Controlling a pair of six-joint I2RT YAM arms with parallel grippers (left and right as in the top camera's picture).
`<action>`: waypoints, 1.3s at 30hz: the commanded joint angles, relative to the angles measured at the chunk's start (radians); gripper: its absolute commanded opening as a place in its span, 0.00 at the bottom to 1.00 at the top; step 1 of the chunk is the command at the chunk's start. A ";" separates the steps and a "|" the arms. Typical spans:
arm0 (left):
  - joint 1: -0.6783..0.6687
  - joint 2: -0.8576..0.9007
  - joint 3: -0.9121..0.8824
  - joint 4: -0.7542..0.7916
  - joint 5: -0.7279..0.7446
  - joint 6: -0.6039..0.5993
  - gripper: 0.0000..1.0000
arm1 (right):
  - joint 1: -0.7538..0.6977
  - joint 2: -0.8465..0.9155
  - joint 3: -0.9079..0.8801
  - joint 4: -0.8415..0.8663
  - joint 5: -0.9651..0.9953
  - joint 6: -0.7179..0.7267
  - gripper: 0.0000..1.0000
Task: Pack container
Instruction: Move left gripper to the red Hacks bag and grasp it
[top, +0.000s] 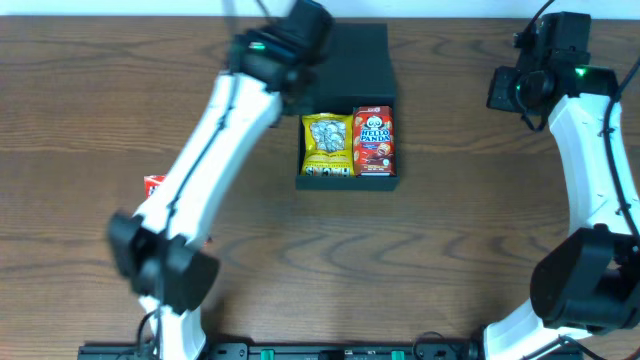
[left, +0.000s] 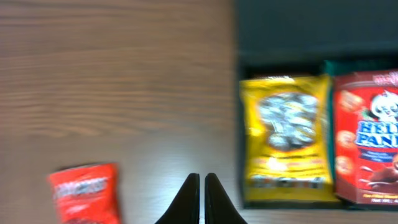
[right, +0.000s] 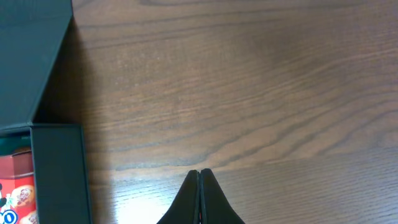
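The left gripper is clenched on nothing, hanging over bare wood beside the box, which sits open toward the far edge of the table, midway along. The right gripper is pinched empty too, toward the far right corner. Packing looks part done: one yellow packet and one red carton lie side by side inside, and one red packet lies out near the left edge. Next, I'd say, the left fingers must open and come down over it.

Open table right of container, left arm overhanging its lid
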 joint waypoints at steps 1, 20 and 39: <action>0.093 -0.069 -0.002 -0.039 -0.091 -0.002 0.06 | -0.004 -0.001 0.008 0.007 0.003 -0.013 0.02; 0.386 -0.586 -1.027 0.229 0.100 0.007 0.06 | -0.004 -0.001 0.008 0.016 0.002 0.006 0.02; 0.503 -0.328 -1.121 0.365 0.109 0.019 0.92 | -0.004 -0.001 0.008 0.018 0.003 -0.022 0.02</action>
